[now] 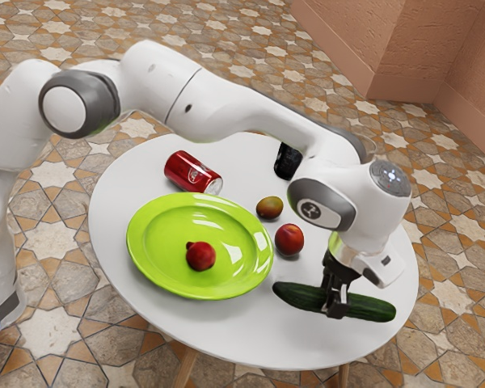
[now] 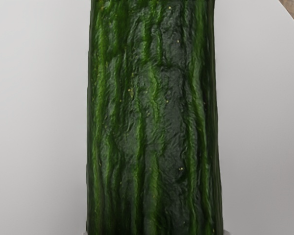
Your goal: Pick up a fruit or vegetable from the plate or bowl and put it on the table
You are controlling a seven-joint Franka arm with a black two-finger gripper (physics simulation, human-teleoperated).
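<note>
White table (image 1: 234, 335) — tool (image 1: 336, 305) pinching cucumber (image 1: 373, 308) mid-length — 1 red fruit (image 1: 200, 257) on green plate (image 1: 158, 230).

You have a round white table (image 1: 234, 335) across the middle of the frame. On it, you see a green plate (image 1: 137, 234) left of centre, a red can (image 1: 187, 170) lying above it, two fruits, one brownish (image 1: 269, 208), one red (image 1: 289, 240), near the centre, and a black object (image 1: 288, 162) above them.

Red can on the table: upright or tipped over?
Tipped over. The red can lies on its side on the table, its silver end turned toward the exterior view's right.
</note>
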